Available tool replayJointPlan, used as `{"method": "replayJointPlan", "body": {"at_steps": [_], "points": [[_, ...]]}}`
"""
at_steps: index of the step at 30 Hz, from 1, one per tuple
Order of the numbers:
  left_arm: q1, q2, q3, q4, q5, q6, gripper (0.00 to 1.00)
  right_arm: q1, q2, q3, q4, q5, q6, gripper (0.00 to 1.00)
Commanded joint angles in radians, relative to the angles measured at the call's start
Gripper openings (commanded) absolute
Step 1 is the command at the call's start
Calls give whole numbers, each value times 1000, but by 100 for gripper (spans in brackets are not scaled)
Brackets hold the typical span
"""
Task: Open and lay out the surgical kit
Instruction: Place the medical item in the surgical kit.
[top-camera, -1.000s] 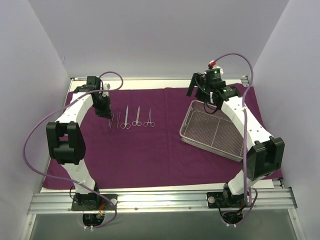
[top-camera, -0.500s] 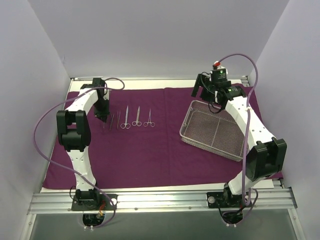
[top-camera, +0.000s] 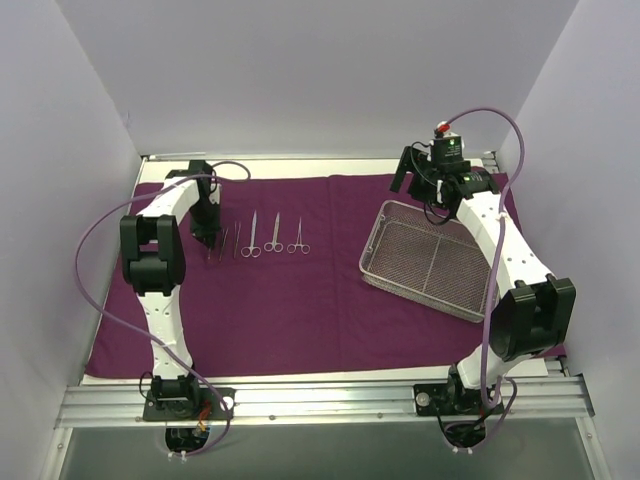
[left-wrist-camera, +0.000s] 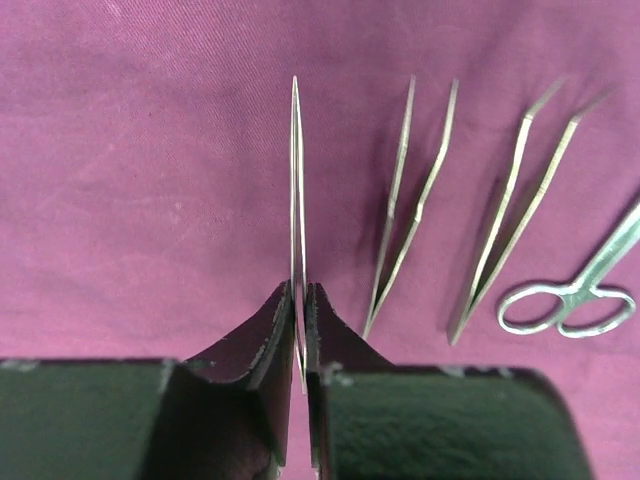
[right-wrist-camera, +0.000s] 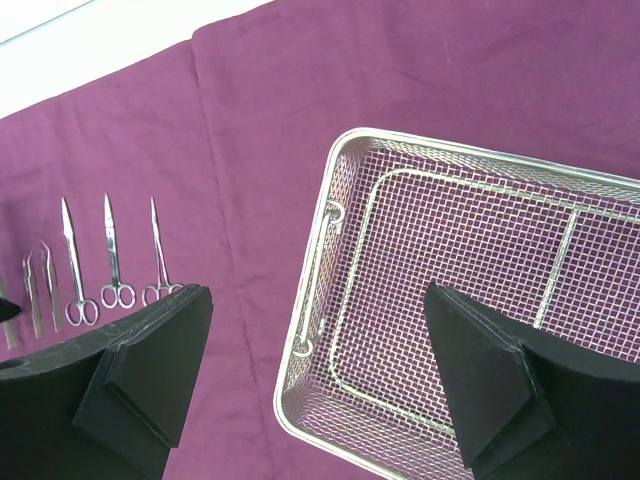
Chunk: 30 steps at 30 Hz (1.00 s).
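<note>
The dark purple cloth lies spread flat over the table. On it lies a row of slim silver instruments: two tweezers, then three scissor-handled ones. My left gripper is at the left end of the row. In the left wrist view it is shut on a third pair of tweezers, parallel to the two lying tweezers. The wire-mesh tray sits at the right with nothing in it. My right gripper is open above the tray's far left corner.
White walls stand close on the left, back and right. A metal rail with both arm bases runs along the near edge. Purple cables loop from both arms. The cloth's far edge meets a white strip.
My left arm's elbow has swung in toward the back right while its gripper stays at the left end of the row. My right gripper has drifted slightly right and back over the tray.
</note>
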Motion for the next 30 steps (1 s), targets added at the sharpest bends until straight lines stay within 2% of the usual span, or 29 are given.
{"method": "replayJointPlan", "body": {"at_steps": [1,5,13,25,30], "points": [[17,18,53,-9,-10,6,15,-4,-4,0,-2,-8,-10,91],[21,33,69,-12,-8,5,20,-5,-1,0,-2,-13,-10,91],[21,36,67,-1,-10,-1,37,-8,5,-1,7,-27,-8,91],[23,-70,44,2,15,-24,48,-10,-24,-12,1,4,10,91],[29,-16,81,-1,39,-26,46,-8,-45,-44,13,-10,46,91]]}}
